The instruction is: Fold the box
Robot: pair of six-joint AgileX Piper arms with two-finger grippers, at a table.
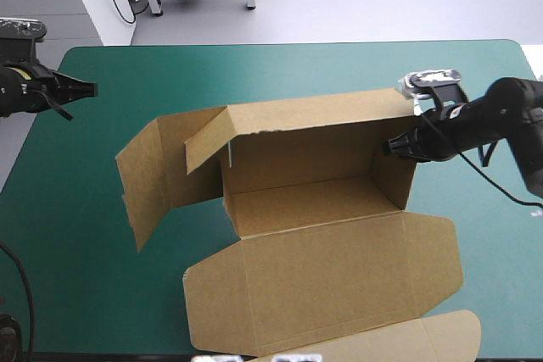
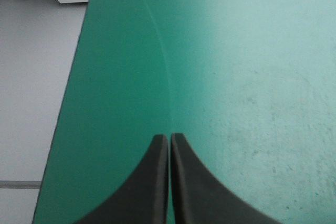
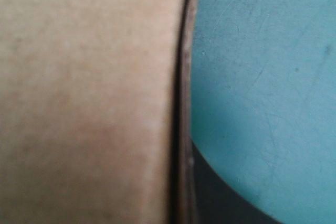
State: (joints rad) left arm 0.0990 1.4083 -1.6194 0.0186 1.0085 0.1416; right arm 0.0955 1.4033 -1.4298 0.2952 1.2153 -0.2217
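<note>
Wall-raising step. Your black-finned right gripper (image 1: 393,147) pinches the 3 o'clock wall of the brown cardboard box (image 1: 322,252). The left gripper (image 1: 85,88) sits clenched and empty at 10 o'clock. Next, probably: tuck the 9 o'clock flaps.

The left arm enters at the upper left of the high view; the left hand (image 1: 90,87) points right, its black fingers (image 2: 157,182) pressed together in one point. The right arm reaches in from the right edge, the right hand (image 1: 392,148) pinched on the wall of the box (image 1: 322,201).
</note>
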